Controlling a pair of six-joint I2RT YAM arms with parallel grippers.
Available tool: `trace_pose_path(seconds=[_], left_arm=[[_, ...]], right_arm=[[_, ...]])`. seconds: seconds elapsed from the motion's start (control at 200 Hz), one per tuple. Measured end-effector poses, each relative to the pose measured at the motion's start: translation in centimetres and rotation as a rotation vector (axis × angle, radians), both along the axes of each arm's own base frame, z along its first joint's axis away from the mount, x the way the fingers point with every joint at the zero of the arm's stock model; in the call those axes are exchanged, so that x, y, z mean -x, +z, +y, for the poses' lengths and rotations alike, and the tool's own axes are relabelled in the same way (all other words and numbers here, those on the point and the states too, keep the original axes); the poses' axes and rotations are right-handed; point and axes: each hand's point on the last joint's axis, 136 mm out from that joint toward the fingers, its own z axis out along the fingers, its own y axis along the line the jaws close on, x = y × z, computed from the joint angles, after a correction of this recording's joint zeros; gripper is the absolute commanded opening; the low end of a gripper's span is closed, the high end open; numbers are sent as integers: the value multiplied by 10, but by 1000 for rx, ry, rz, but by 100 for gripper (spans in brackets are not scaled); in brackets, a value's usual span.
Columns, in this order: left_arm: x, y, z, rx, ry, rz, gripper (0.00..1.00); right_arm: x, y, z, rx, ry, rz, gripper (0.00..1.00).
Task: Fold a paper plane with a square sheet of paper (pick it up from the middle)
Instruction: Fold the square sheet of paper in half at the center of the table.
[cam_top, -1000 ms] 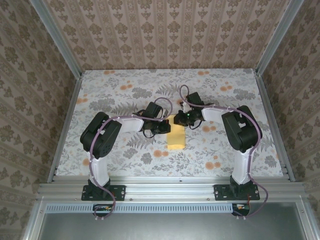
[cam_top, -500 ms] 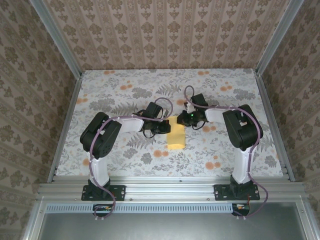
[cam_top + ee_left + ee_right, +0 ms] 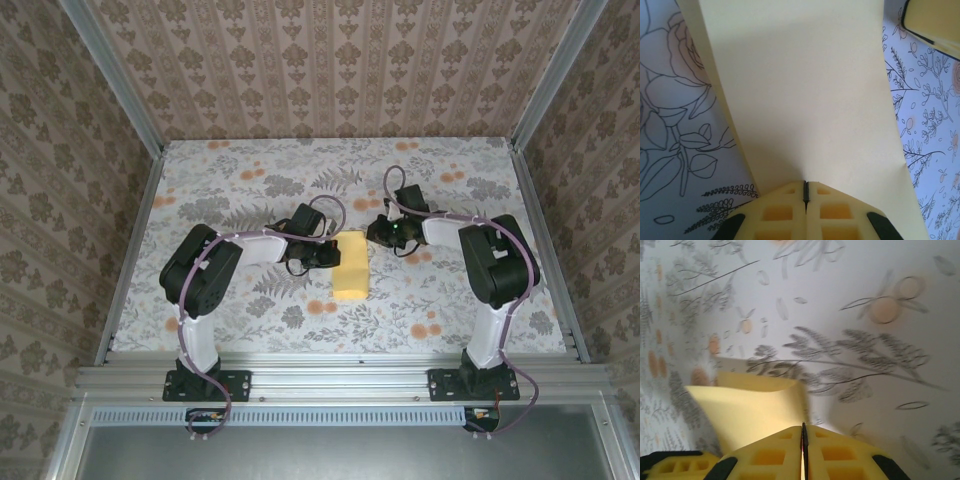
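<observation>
The square sheet of paper (image 3: 351,268) lies folded into a narrow yellow rectangle at the middle of the table; a paper plane is out of view. My left gripper (image 3: 331,255) is at the sheet's left edge, shut on the paper (image 3: 805,90), which lies flat under and beyond its fingertips (image 3: 806,183). My right gripper (image 3: 373,233) is shut just off the sheet's far right corner. In the right wrist view the paper (image 3: 755,410) lies left of and beyond its closed tips (image 3: 803,425), with nothing visible between them.
A flower-print cloth (image 3: 250,180) covers the table. Aluminium rails (image 3: 135,250) run along the left and right (image 3: 545,240) sides, with patterned walls behind them. Both arm bases stand at the near edge.
My right gripper has slid right, from above the sheet's far end to just past its right edge. The left gripper and the paper have stayed in place.
</observation>
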Motion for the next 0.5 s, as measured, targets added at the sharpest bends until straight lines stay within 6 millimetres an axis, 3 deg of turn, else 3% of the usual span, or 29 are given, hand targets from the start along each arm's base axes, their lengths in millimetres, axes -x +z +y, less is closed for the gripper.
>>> trace_pose_path(seconds=[0.255,0.5], left_arm=[[1,0,1,-11,-1,6,3],[2,0,2,-17,-6,8,3]], right_arm=[[-1,14,31,-26,48,-39,13],[-8,-16,29,7,33,8,12]])
